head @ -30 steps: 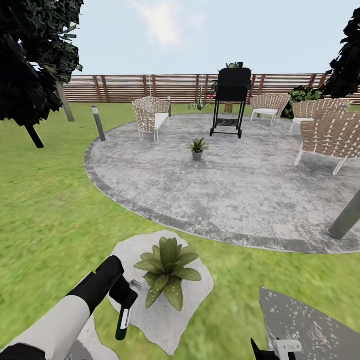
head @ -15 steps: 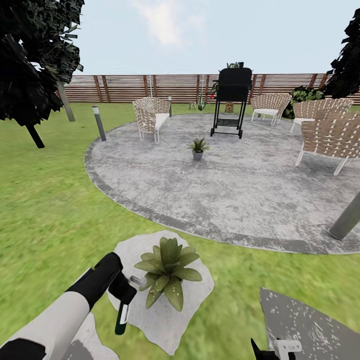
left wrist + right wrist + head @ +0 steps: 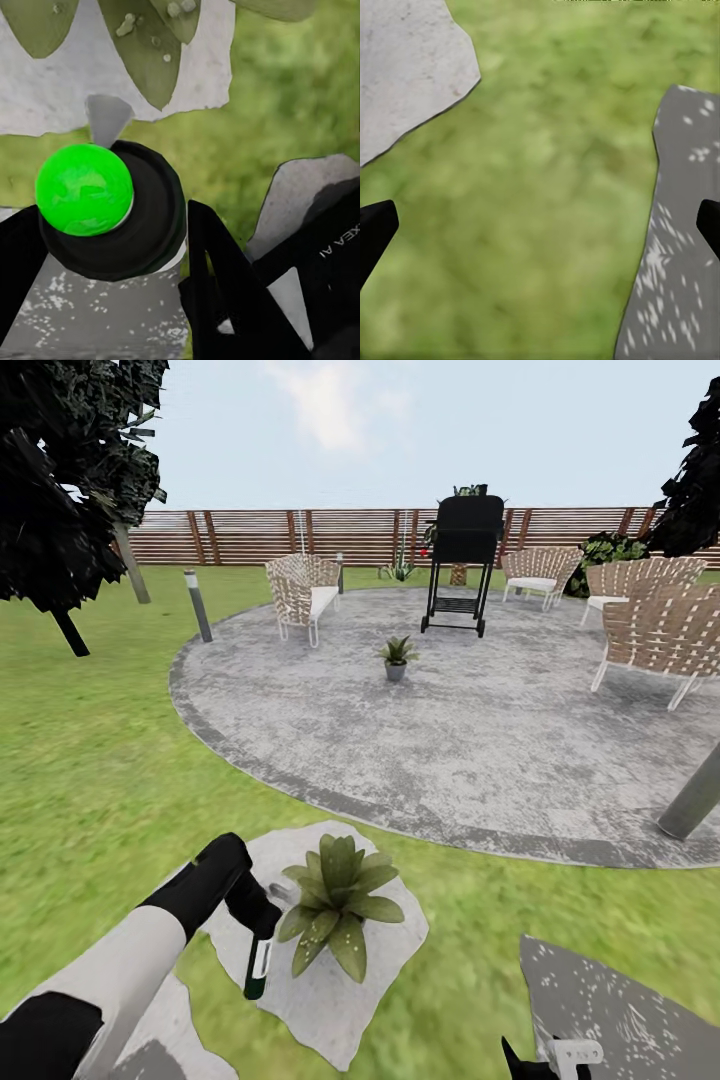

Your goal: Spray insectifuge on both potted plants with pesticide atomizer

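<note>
One atomizer [image 3: 257, 968] hangs clamped in my left gripper [image 3: 255, 925], at nine o'clock of the near potted plant [image 3: 335, 898]; my right gripper [image 3: 540, 225] gapes wide, empty.

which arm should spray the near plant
Left. The left gripper already holds the pesticide atomizer right beside the near potted plant on its stepping stone. The right gripper hangs open and empty over grass, farther off.

Left gripper [image 3: 112, 247] clamps the pesticide atomizer [image 3: 112, 217] (bright green end) near speckled leaves [image 3: 146, 45].
</note>
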`<state>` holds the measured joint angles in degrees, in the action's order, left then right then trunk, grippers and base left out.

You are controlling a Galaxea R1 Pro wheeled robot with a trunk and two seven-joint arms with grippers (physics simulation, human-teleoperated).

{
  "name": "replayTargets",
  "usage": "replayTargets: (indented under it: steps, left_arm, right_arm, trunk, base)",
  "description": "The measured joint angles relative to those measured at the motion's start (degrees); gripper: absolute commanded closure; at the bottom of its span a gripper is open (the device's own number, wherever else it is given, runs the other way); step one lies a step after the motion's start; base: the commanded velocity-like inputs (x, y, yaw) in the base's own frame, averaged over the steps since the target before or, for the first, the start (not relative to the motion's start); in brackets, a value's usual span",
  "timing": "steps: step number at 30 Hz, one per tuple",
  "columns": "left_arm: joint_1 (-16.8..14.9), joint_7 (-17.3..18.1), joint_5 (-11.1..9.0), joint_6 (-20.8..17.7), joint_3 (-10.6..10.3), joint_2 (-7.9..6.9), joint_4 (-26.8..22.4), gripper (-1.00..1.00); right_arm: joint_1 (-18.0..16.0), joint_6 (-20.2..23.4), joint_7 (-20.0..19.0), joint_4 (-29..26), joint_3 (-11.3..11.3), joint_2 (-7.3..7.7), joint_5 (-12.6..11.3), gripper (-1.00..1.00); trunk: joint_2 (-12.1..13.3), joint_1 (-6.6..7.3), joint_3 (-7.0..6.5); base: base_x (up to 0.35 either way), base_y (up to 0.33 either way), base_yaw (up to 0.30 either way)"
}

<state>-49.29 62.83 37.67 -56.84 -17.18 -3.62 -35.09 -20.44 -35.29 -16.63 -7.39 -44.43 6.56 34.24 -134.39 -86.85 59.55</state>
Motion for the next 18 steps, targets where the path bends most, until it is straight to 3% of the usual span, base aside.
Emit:
replayTargets:
  steps: [2,4,12,18]
  left_arm:
    - [1.4,1.5,4.0,0.3,-0.2,-0.22,0.2,1.0]
    - [3.8,1.7,6.0,0.3,-0.1,-0.56,0.2,1.0]
    - [3.9,2.2,6.2,0.1,0.1,-0.48,-0.4,1.0]
    - [3.9,2.7,6.2,0.2,0.0,-0.02,-0.5,1.0]
  right_arm:
    - [0.0,0.0,0.0,0.0,0.0,0.03,0.0,-1.0]
    - [0.0,0.0,0.0,0.0,0.0,0.03,0.1,-1.0]
    - [0.0,0.0,0.0,0.0,-0.1,0.03,0.0,-1.0]
    - [0.0,0.0,0.0,0.0,0.0,-0.02,0.0,-1.0]
  trunk:
    - [0.0,0.0,0.01]
    - [0.0,0.0,0.01]
    - [0.0,0.0,0.0]
    - [0.0,0.01,0.0]
  base:
    - [0.0,0.0,0.0]
    - [0.0,0.0,0.0]
    - [0.0,0.0,0.009]
    - [0.064,-0.12,0.228]
